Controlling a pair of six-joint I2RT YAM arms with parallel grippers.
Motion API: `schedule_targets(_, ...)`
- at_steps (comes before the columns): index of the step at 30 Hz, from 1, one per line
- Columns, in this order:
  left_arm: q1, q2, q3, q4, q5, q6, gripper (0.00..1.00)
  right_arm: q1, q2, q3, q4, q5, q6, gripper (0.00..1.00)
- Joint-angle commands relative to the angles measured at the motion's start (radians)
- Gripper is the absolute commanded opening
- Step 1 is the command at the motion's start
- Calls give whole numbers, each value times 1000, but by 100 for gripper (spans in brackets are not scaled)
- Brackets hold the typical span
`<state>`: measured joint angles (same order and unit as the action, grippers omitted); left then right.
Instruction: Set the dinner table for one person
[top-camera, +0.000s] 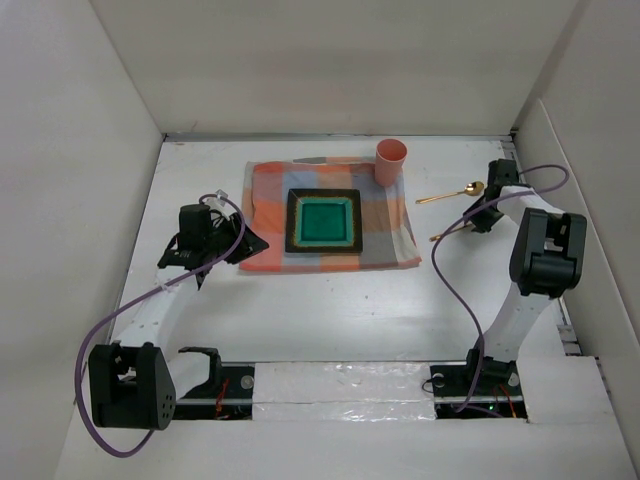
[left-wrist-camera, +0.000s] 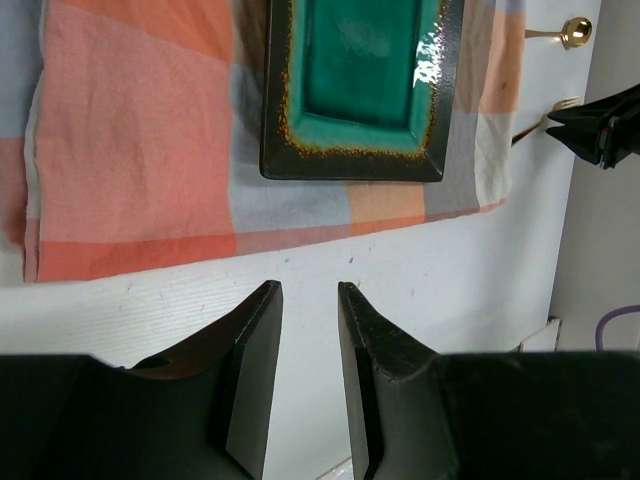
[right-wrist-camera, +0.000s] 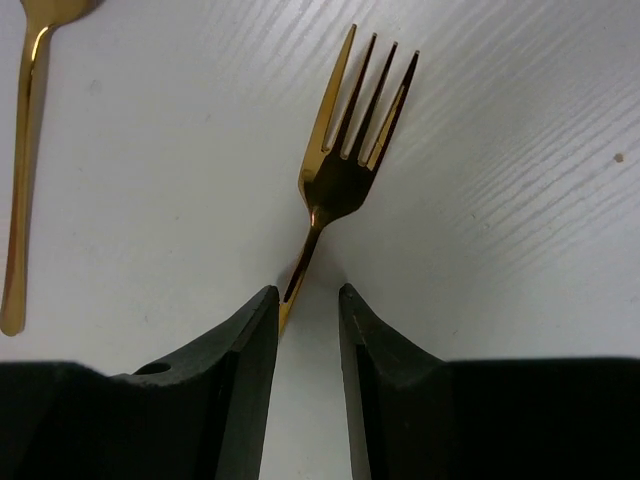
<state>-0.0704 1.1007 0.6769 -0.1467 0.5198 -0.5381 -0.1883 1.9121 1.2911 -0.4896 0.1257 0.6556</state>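
The dinner table (top-camera: 330, 300) is a white surface with a checked cloth (top-camera: 268, 200) at its middle. On the cloth sit a dark square plate (top-camera: 324, 221) with a teal centre and a pink cup (top-camera: 390, 161). A gold fork (right-wrist-camera: 350, 150) lies on the bare white to the right of the cloth, next to a gold spoon (top-camera: 452, 194). My right gripper (right-wrist-camera: 308, 295) is open, low over the fork's handle, which runs between the jaws close to the left finger. My left gripper (left-wrist-camera: 310, 290) is open and empty, over the table by the cloth's left edge.
White upright panels (top-camera: 80, 150) wall in the table on three sides. A slim grey fold (top-camera: 315, 160) lies at the cloth's far edge. The spoon's handle (right-wrist-camera: 22, 150) lies behind the fork. Purple cables (top-camera: 450, 270) loop from both arms.
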Motion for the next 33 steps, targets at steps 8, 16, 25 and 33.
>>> schedule_targets(8, -2, -7, 9, 19, 0, 32, 26, 43, 70, 135, -59, 61, 19, 33)
schedule_targets(16, -2, 4, 53, -1, -21, 47, 26, 52, 87, 151, -167, 121, 27, 28)
schedule_targets(25, -2, -9, 50, 7, -14, 55, 26, 70, 136, 200, -260, 153, -11, 3)
schedule_targets(33, -2, -13, 78, -13, -1, 41, 26, 81, -51, 108, -179, 189, -48, 0)
